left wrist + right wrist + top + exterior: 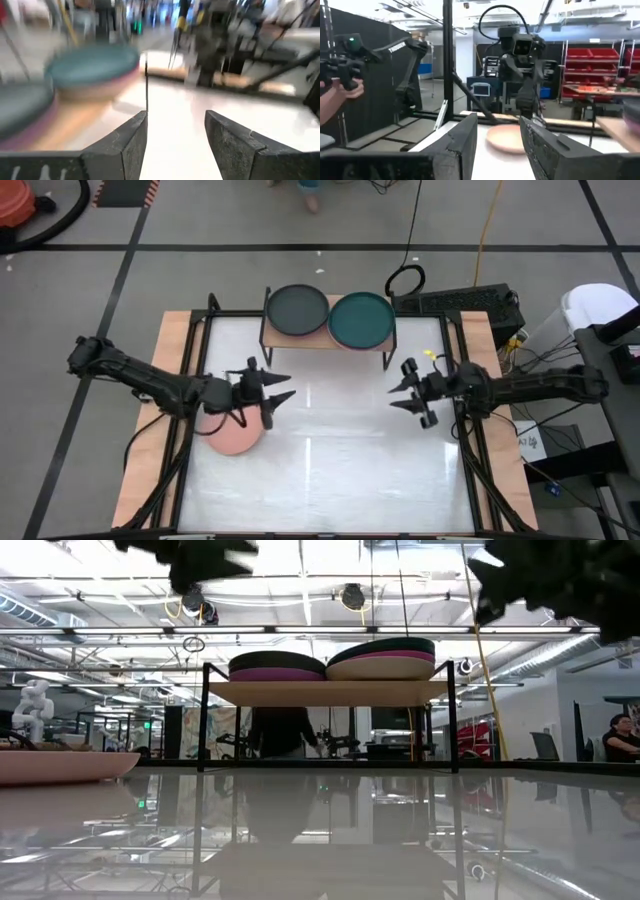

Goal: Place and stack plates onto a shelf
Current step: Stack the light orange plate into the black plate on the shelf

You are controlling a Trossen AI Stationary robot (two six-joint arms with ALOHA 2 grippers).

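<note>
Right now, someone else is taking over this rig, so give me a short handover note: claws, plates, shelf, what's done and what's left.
Left claw: open, empty, raised just beside the salmon plate.
Right claw: open, empty, waiting over the table's right side.
Shelf: two stacks on it. The left stack is topped by a charcoal plate, with magenta visible under it in the low view; the right stack is topped by a teal plate, with beige at the bottom.
Done: both stacks started.
Left: the salmon plate lies on the table's left edge and needs moving to the shelf. No other loose plates in view.
</note>
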